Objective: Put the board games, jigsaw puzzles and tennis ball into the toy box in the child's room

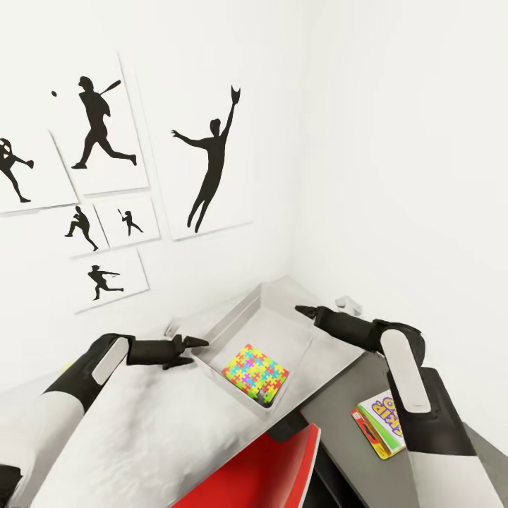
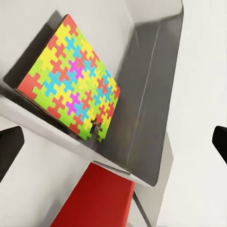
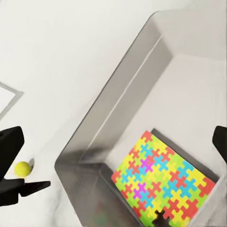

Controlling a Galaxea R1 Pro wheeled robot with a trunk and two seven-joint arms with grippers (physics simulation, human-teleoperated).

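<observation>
Left gripper (image 1: 200, 351) hovers at the toy box (image 1: 282, 326) near rim, fingers spread, holding nothing. One jigsaw puzzle (image 1: 255, 372) lies flat inside the box. Right gripper (image 1: 305, 310) hangs over the box's far side, also parted and empty. A board game (image 1: 382, 424) lies on the table (image 1: 339, 416) below the right forearm; right arm is nearer. Tennis ball (image 3: 22, 169) sits outside the box wall.

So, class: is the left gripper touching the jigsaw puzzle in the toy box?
Apart. In the head view the left gripper hangs outside the toy box wall, with the jigsaw puzzle lying inside.
</observation>
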